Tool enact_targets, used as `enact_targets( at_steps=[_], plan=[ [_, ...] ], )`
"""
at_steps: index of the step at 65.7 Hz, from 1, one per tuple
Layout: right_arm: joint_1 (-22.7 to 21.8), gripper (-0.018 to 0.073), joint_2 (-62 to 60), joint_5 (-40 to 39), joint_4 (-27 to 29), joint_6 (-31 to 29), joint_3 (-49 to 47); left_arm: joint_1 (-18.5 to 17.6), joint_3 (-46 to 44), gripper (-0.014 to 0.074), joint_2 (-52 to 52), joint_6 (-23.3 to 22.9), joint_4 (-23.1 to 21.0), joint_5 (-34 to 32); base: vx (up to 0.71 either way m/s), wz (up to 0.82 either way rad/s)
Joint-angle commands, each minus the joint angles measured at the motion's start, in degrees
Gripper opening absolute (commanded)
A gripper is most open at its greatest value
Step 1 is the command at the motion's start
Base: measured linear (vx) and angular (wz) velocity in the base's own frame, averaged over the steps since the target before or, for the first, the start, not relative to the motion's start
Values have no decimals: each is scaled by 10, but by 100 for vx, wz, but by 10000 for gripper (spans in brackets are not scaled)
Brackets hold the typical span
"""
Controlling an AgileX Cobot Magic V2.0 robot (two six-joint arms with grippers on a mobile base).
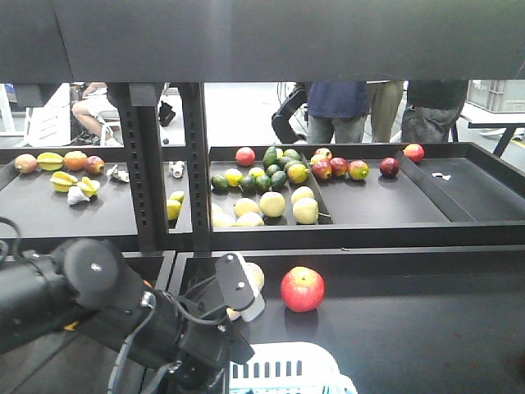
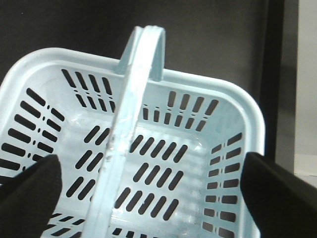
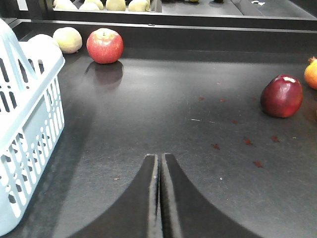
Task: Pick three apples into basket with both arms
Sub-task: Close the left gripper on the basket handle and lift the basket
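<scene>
Apples have not yet gone in: the left wrist view looks straight down into the pale blue basket [image 2: 198,148] and shows only its slotted floor under the handle [image 2: 133,99]. The left arm [image 1: 82,287] hangs over the basket with its jaws spread wide, one dark finger [image 2: 29,193] at each side of the view and nothing between them. The right arm's jaws are pressed together and hold nothing, their fingers [image 3: 143,208] low over the worktop [image 3: 173,114] just to the right of the basket. A red apple [image 3: 104,45] sits on the worktop beyond the basket, near a pale round fruit [image 3: 68,39] that is not wanted. A dark red apple [image 3: 281,95] lies well off to the basket's right. More red fruit lies on the shelf [image 1: 369,209] further beyond the basket, too small to tell as apples. The task looks to be at its first pick. By position, the right arm is better placed for the dark red apple, and its jaws must part before they close around it. The left arm would take the red apple beyond the basket, keeping clear of the pale fruit beside it.
</scene>
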Motion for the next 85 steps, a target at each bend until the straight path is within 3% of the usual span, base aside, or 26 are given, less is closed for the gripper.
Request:
enact_targets(
  at_steps=[1,24,31,42,52,69,85],
  plan=[
    [-4,-4,1,-39,-2,-2,0,-4,-16,680,-7,-2,-30,-27,0,0],
    [-4,-4,1,-39,-2,-2,0,-4,-16,645,63,0,-20,-72,0,0],
    [-4,-4,1,-39,-2,-2,0,-4,-16,575,75,0,-18,-79,0,0],
    [-4,-4,1,-39,-2,-2,0,-3,-16,325,74,0,-18,-96,0,0],
    [-4,-4,1,-39,-2,-2,0,-3,-16,-6,74,0,-18,-96,0,0],
    [-4,-4,1,-39,-2,-2,0,-3,-16,-8,62,3,-17,-90,0,0],
    [-4,-4,1,-39,-2,-2,0,-3,-16,-8,-34,-2,-17,-74,0,0]
  ],
)
